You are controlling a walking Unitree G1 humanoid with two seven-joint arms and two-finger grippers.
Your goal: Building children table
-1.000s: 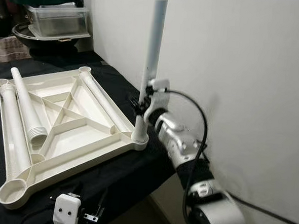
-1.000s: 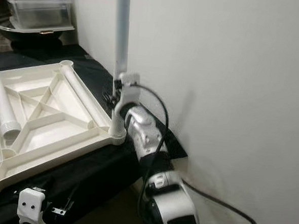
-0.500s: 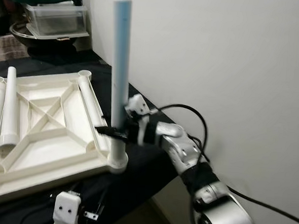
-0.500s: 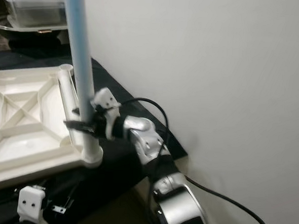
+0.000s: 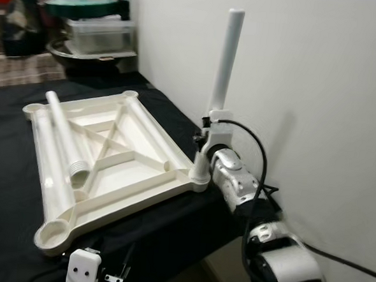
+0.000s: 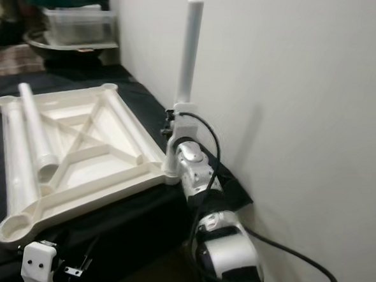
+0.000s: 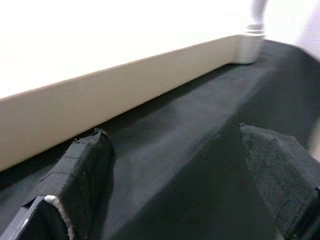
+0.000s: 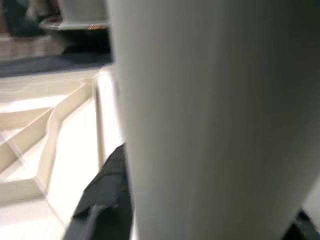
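Straightened again, white leg (image 5: 225, 73) stands upright in tabletop (image 5: 119, 169) corner socket.

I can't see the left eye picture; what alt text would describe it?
The robot's right gripper holds a white table leg upright in a corner socket of an upside-down cream tabletop on a black cloth; more legs lie on the tabletop.

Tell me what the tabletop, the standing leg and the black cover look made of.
Tabletop: likely moulded plastic, cream, slight sheen, with cast ribs and round corner sockets. Leg, gripped by the right gripper: smooth white tube, probably the same plastic. Cover: matte black cloth, by its fine woven texture in the left wrist view.
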